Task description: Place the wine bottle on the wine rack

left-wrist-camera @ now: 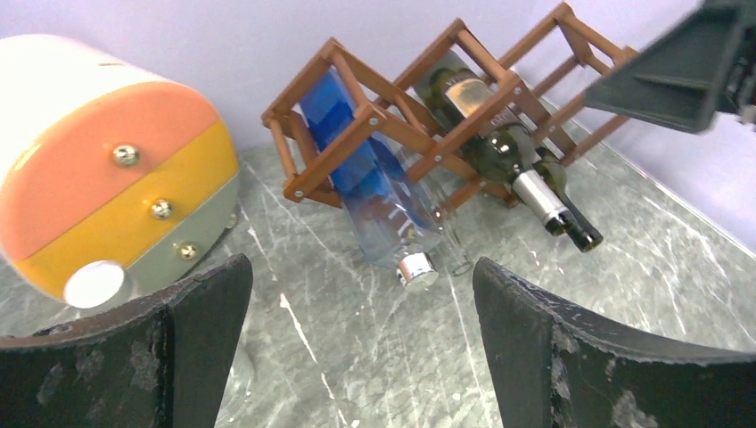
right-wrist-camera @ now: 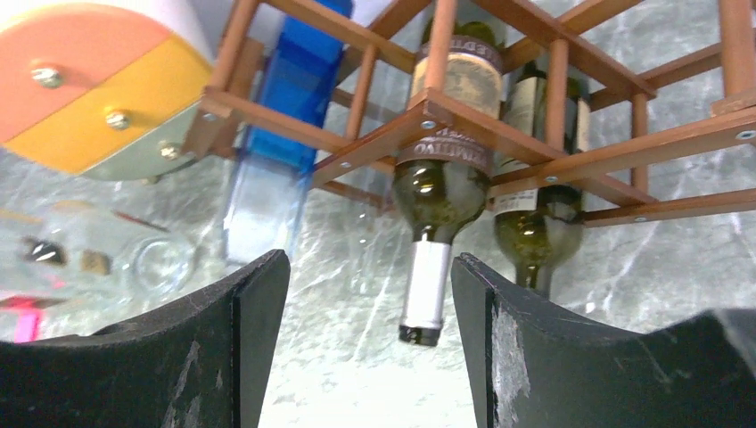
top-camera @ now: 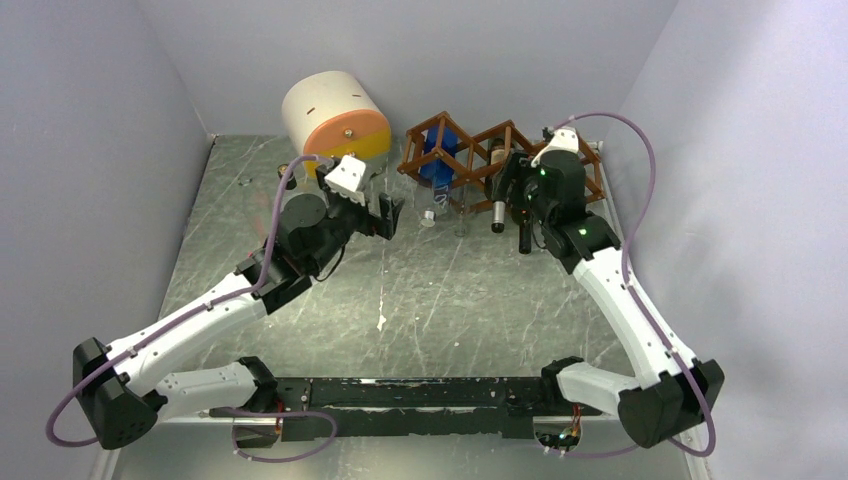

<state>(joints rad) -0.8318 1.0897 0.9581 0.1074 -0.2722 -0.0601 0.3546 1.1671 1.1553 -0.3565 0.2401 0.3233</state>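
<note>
Right end effector (right-wrist-camera: 367,267) hangs with its jaws apart and nothing between them, just short of the wine rack (right-wrist-camera: 624,152) at the back of the marbled counter (right-wrist-camera: 357,374). Straight ahead of it, the wine bottle (right-wrist-camera: 441,187), dark glass with a white-foiled neck, lies in a middle cell, its neck sloping out toward the end effector. A second wine bottle (right-wrist-camera: 535,232) rests just beside it on the right, also in the rack. Ahead and to the left, a blue bottle (right-wrist-camera: 285,107) fills the end cell, with a cream-and-orange drawer unit (right-wrist-camera: 89,80) farther left. Left end effector (left-wrist-camera: 361,272), likewise spread and empty, hovers well back from the rack.
</note>
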